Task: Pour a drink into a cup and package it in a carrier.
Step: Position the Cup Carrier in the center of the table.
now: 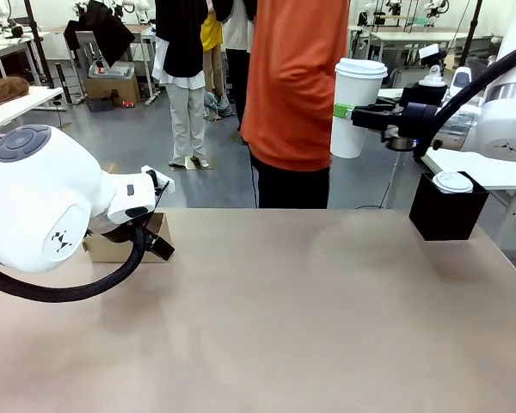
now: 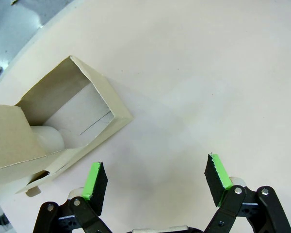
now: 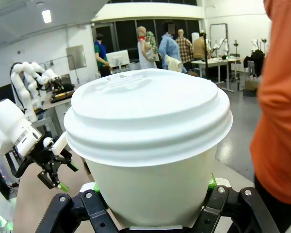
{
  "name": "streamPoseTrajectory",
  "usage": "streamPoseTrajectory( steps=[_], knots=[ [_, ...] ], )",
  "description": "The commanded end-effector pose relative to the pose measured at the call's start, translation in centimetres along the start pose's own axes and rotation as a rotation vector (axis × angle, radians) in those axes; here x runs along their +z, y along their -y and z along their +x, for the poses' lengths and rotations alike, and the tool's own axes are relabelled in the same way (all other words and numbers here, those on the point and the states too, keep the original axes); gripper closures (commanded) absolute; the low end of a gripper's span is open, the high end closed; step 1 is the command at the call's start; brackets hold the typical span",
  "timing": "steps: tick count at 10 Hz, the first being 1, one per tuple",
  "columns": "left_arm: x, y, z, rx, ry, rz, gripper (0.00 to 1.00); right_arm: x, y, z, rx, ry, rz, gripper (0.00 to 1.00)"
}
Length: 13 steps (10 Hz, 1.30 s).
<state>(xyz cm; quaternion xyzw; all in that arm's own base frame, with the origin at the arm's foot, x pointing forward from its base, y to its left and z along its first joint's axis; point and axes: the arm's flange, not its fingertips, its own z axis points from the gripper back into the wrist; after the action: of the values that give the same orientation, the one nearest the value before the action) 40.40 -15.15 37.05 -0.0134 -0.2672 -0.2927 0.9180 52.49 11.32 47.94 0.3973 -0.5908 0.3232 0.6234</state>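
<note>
My right gripper (image 1: 351,113) is shut on the cup (image 1: 359,86), a tall white paper cup with a white lid, and holds it upright in the air at the far right, beside a person in an orange shirt (image 1: 292,86). In the right wrist view the cup (image 3: 145,121) stands between the fingers of that gripper (image 3: 153,206). My left gripper (image 2: 156,162) hangs open over bare table, its green pads (image 2: 93,177) wide apart and nothing between them. The carrier is the open cardboard box beside my left gripper.
The carrier, a plain brown cardboard box (image 2: 94,94), lies open just beside the left gripper, with a pale cylinder inside; it also sits behind my left arm (image 1: 125,248). A black square box (image 1: 447,211) holding a short lidded cup (image 1: 453,181) stands at the table's far right.
</note>
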Motion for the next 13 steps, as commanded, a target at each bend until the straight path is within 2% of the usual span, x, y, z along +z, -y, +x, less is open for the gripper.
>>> streamPoseTrajectory(
  steps=[1, 4, 7, 10, 11, 13],
  knots=[
    [0.0, 0.0, 0.0, 0.001, 0.000, -0.001, 0.00, -0.2, 0.0, 0.5, 0.010, 0.008, 0.005, 0.20],
    [0.0, 0.0, 0.0, 0.000, 0.000, 0.000, 0.00, -0.2, 0.0, 0.5, 0.010, 0.008, 0.005, 0.20],
    [6.3, -1.1, 3.1, 0.092, -0.021, -0.003, 0.00, -0.2, 0.0, 0.5, 0.010, 0.008, 0.005, 0.20],
    [14.3, -4.3, 6.6, 0.198, -0.021, 0.034, 0.00, -0.2, 0.0, 0.5, 0.010, 0.008, 0.005, 0.20],
    [16.0, -5.9, 7.7, 0.233, -0.032, 0.031, 0.00, -0.2, 0.0, 0.5, 0.010, 0.008, 0.005, 0.20],
    [16.9, -9.3, 9.7, 0.330, -0.043, 0.078, 0.00, -0.2, 0.0, 0.5, 0.010, 0.008, 0.005, 0.20]
  ],
)
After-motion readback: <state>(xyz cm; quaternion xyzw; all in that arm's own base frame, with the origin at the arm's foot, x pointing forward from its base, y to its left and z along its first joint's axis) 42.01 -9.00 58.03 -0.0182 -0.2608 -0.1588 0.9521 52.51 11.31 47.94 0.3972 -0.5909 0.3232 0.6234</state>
